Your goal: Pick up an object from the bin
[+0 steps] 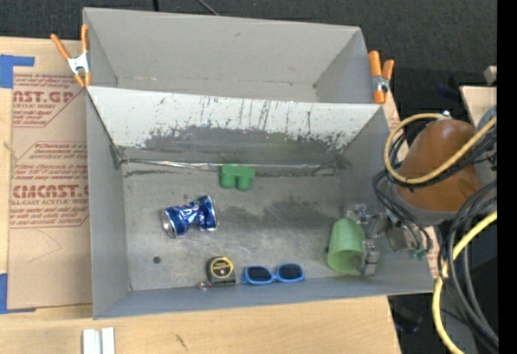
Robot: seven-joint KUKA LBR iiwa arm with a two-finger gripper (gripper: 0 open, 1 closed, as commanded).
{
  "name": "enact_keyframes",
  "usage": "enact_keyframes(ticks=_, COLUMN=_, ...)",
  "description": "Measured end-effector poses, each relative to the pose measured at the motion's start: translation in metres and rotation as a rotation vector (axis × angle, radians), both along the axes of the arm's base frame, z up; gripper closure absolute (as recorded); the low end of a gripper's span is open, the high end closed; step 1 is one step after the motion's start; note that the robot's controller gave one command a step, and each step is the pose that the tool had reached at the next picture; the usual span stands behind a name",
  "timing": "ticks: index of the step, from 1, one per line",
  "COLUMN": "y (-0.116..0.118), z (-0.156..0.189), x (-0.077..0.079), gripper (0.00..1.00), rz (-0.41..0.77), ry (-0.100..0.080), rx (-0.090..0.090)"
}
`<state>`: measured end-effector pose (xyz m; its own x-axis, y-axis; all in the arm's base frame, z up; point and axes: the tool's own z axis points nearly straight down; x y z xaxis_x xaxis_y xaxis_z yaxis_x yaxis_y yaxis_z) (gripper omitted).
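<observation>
Green plastic cup, lower right: likely light, slippery, squashable; take its rim. Claw just beside it, opening impossible to tell.

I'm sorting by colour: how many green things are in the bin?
2. A small green plastic block lies by the middle of the back wall; a light green plastic cup sits at the right, next to the gripper. Nothing seems hidden.
</observation>
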<state>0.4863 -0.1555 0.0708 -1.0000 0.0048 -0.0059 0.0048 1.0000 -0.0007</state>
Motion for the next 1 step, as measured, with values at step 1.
enact_keyframes(ticks=1, y=0.0121, z=0.119, x=0.0168, gripper=1.0, rz=0.013, ry=-0.003, rx=-0.002)
